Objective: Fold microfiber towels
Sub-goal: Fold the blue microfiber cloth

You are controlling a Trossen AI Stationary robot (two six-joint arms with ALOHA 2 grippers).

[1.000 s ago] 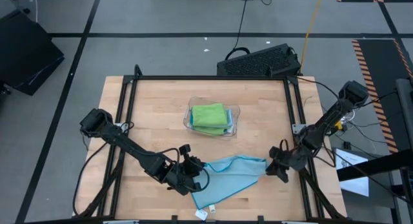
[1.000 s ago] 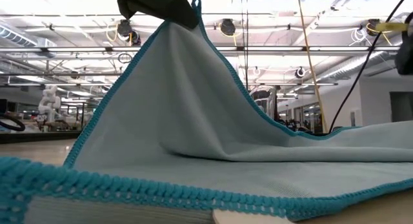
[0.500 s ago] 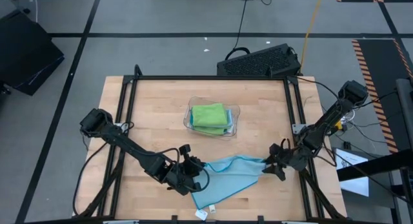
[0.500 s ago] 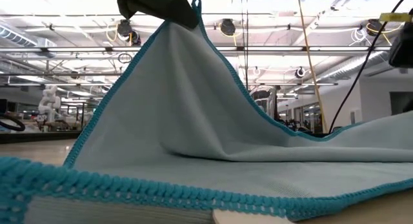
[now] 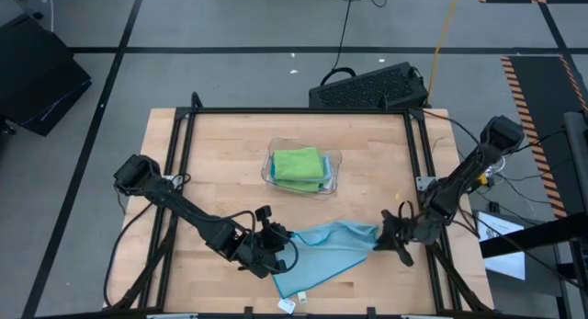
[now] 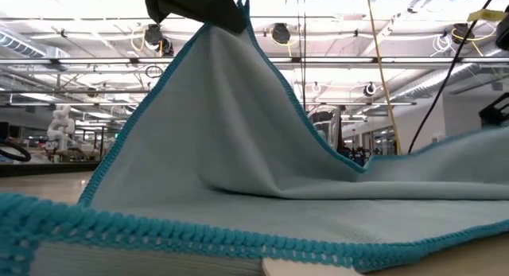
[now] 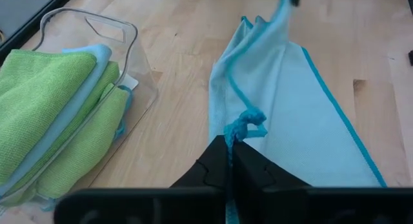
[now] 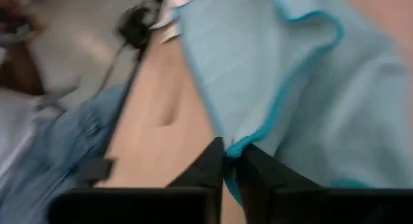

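Two grippers are on one light blue towel (image 5: 326, 253) at the near edge of the table (image 5: 220, 163). Left gripper (image 7: 230, 161) is clamped tight on a bunched corner of teal hem, lifting it so the cloth drapes away like a tent. Right gripper (image 8: 230, 161) has its fingers nearly together on the opposite hem, the edge caught between them. This cloth looks light, limp and a bit grippy, I'd say, so corners and the stitched border are the places to pinch; mid-panel would just sag. Beyond both grippers, further up the table, the clear tray (image 5: 332, 176) holds folded green and blue towels (image 5: 299, 165), well apart from the action.
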